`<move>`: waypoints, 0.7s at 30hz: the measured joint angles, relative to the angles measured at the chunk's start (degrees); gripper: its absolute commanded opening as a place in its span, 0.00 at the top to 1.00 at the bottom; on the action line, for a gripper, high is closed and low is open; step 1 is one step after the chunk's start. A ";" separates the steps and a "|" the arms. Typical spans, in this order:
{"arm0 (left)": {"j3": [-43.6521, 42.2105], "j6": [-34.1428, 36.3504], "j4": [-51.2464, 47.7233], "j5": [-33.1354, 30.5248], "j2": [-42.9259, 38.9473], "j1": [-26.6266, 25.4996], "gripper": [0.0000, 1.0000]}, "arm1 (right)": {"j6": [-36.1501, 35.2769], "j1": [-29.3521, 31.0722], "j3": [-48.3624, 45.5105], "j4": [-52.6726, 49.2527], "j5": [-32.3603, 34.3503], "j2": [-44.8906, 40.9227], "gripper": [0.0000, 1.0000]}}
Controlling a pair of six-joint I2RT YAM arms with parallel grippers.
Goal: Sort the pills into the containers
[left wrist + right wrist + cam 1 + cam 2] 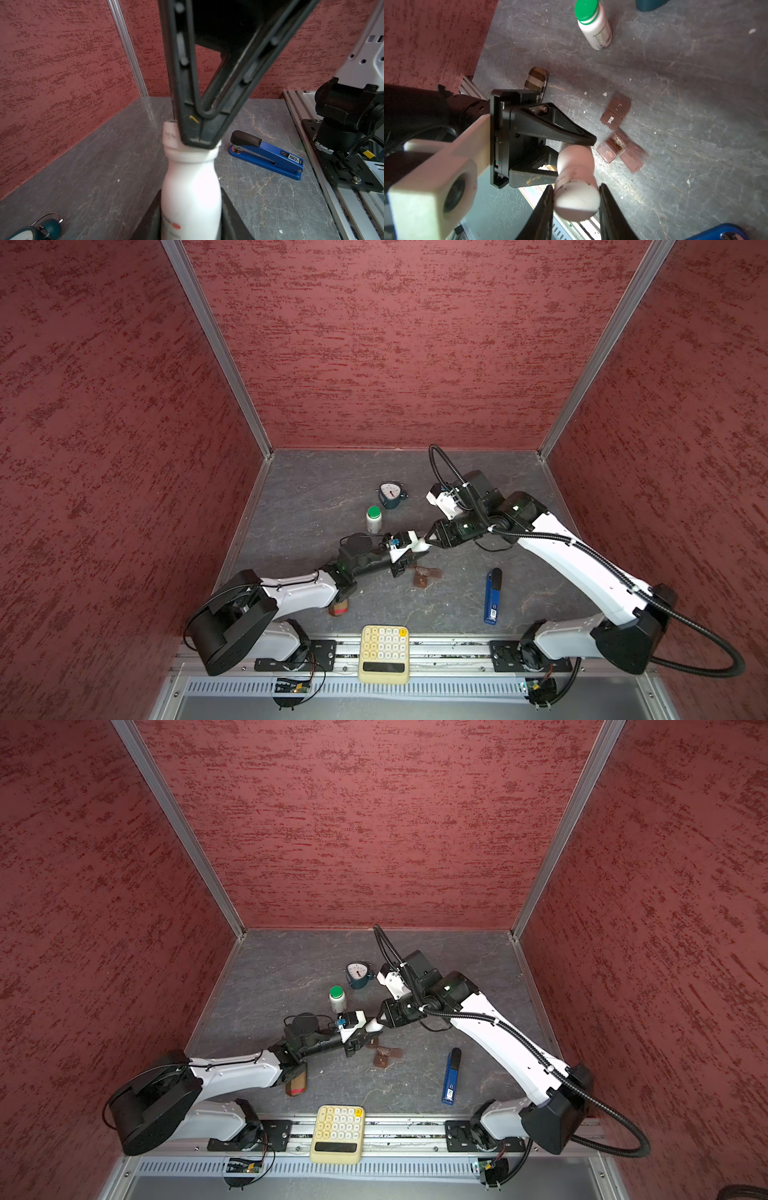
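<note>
Two claws on one white bottle [190, 182]. The left claw [190, 193] is clamped part-closed round the body. The right claw [575, 189] pinches the cap [577, 203] from both sides, jaws narrowed to cap width. In both top views the bottle sits tilted between them, cap end up, off the table [316, 506].

Step, as I read it: getting the cap off so pills can come out. The cap looks seated on the neck, no gap that I can see. Next move calls for the right claw to twist about the bottle's axis while the left holds the body fixed, then pull straight away. Watch the tilt or the contents spill.

Pills: none visible, the bottle is opaque. A few white specks [585, 93] on the table may be strays, too small to tell.

Pill box [615, 113] lies on the table in brown pieces, below the claws and near the cap end, touched by neither. One cell [614, 143] looks open.
</note>
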 measured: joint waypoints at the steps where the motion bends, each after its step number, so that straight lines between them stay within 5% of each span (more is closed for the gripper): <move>1: 0.00 -0.02 0.07 0.13 -0.26 0.00 1.00 | -1.42 0.17 -0.22 0.35 0.00 -0.52 0.81; 21: -0.02 0.00 4.26 1.14 1.68 -0.81 1.00 | -15.43 0.70 -2.40 1.20 1.25 -4.02 0.73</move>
